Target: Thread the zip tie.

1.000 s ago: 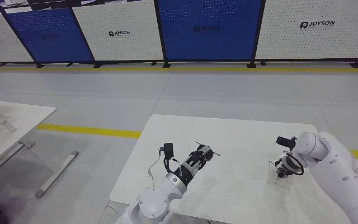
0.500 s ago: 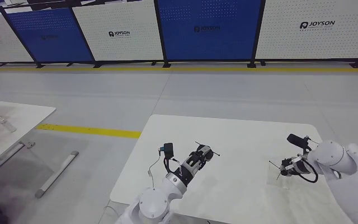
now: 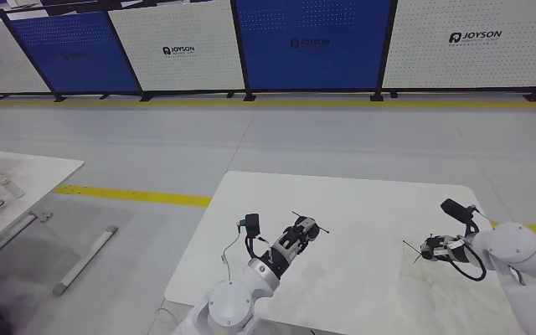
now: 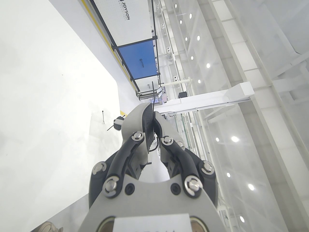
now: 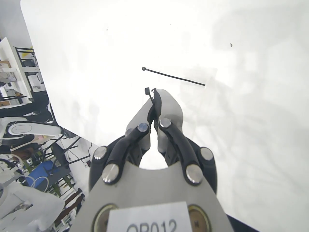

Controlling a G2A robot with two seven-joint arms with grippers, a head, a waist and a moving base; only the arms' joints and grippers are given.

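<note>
White flat counter [image 3: 360, 197] is lying under both arms in the top view; the left pincer [image 3: 308, 224] is pinching a thin black plastic zip tie [image 3: 324, 229] above it. In the left wrist view, that tie is poking past the shut tips. In the right wrist view, the right pincer [image 5: 153, 98] is clamping a second black zip tie [image 5: 147, 90] near its head; a third black zip tie [image 5: 173, 76] is lying flat on the counter nearby.

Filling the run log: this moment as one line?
left gripper: shut on first zip tie; right gripper: shut on second zip tie; third zip tie: on table
</note>
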